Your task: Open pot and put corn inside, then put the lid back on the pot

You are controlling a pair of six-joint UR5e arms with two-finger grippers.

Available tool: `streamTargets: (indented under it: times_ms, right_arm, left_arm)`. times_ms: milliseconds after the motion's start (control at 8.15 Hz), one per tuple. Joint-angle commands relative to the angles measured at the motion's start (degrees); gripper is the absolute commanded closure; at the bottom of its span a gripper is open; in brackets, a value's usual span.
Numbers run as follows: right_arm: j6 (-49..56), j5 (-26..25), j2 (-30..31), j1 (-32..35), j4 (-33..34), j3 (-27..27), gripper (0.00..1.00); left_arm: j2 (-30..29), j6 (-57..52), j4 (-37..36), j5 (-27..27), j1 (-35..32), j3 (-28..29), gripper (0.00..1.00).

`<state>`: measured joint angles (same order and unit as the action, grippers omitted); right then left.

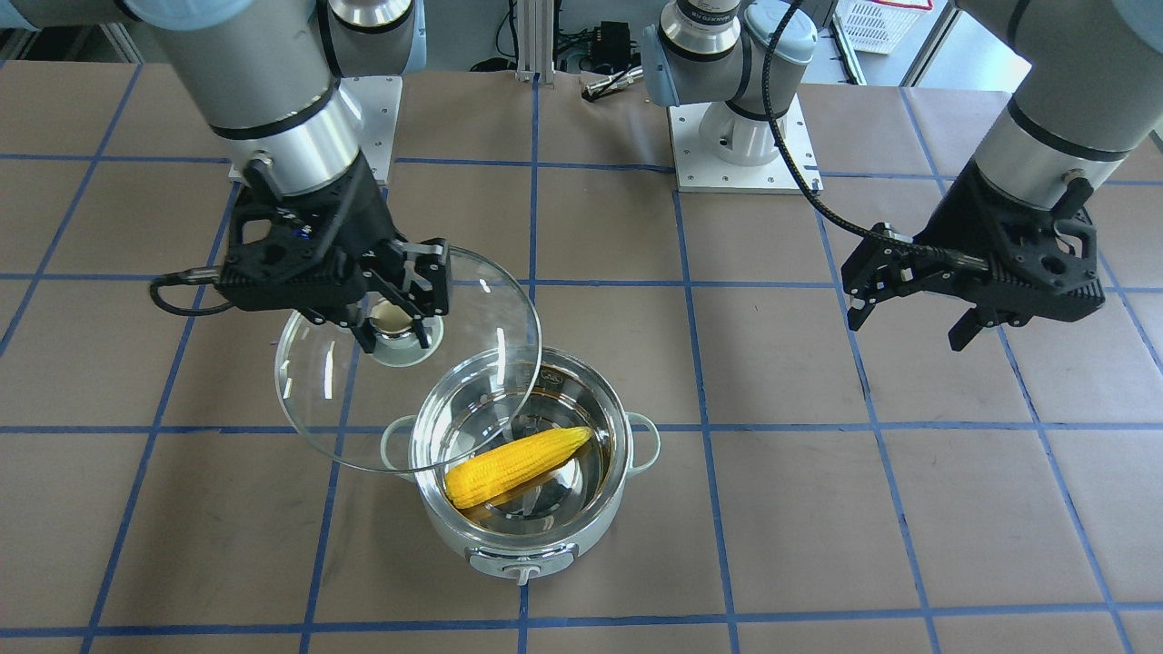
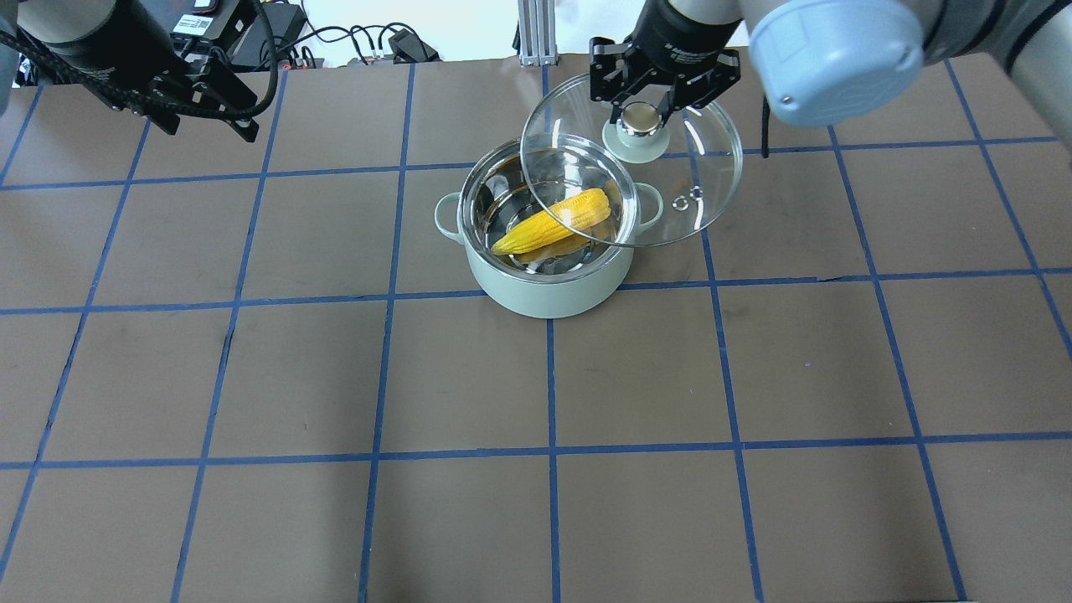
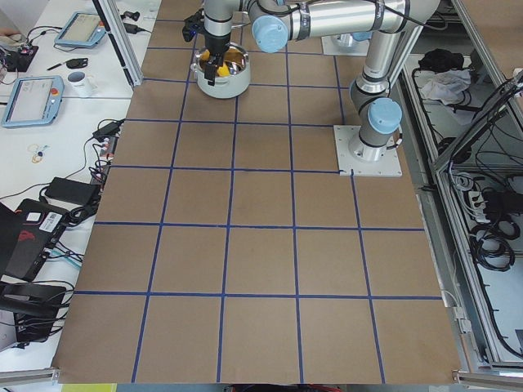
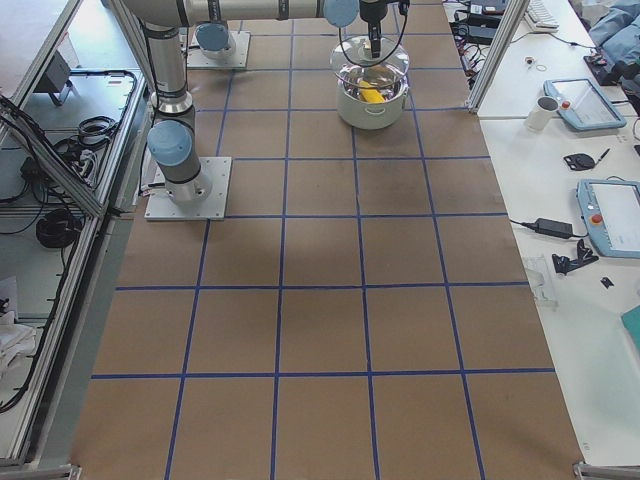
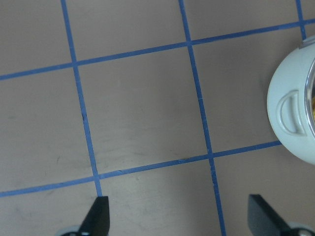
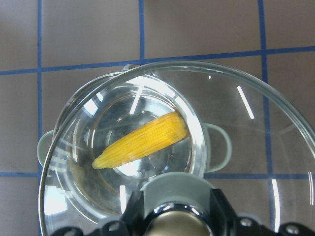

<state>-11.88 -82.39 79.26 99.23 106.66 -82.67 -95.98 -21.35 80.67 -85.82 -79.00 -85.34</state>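
The pale mint-green pot (image 1: 522,543) stands open on the table, also in the overhead view (image 2: 544,289). The yellow corn (image 1: 518,465) lies inside it on the steel bottom (image 2: 553,222) (image 6: 142,145). My right gripper (image 1: 395,338) (image 2: 641,110) is shut on the beige-capped knob (image 2: 641,124) of the clear glass lid (image 1: 318,400) (image 2: 703,167). It holds the lid tilted in the air, partly over the pot's rim on my right side. My left gripper (image 1: 909,329) (image 2: 205,126) is open and empty, well off to the pot's left above the table; its wrist view shows the pot's side handle (image 5: 290,108).
The table is brown with blue grid tape. The arm bases (image 1: 740,136) stand at the robot's edge of the table. Cables and a power unit (image 2: 285,21) lie beyond the far edge. Side benches hold tablets and a mug (image 4: 545,108).
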Motion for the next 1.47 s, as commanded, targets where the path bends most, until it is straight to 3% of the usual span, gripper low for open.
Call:
streamTargets:
  times_ms: [0,245,613,859,1350]
  right_arm:
    - [-8.13,-0.57,-4.54,6.05,6.0,-0.39,0.59]
    - [-10.44,-3.21,-7.88,8.61,11.44,-2.23,0.59]
    - [-10.97,-3.04,-12.36,8.79,15.74,-3.29,0.6]
    - [-11.5,-2.78,-12.55,8.88,16.21,-3.46,0.59]
    - [-11.32,-2.86,-12.38,8.88,18.15,-3.2,0.59]
  left_arm:
    - [1.59,12.89,3.26,-0.14,0.78,0.0,0.0]
    - [1.68,16.06,3.61,-0.58,0.69,-0.18,0.0]
    - [1.24,22.31,2.65,-2.33,-2.81,-0.35,0.0]
    - [1.41,23.89,2.65,-2.69,-6.06,-0.53,0.0]
    - [2.29,23.29,2.39,-2.25,-6.34,-0.7,0.0]
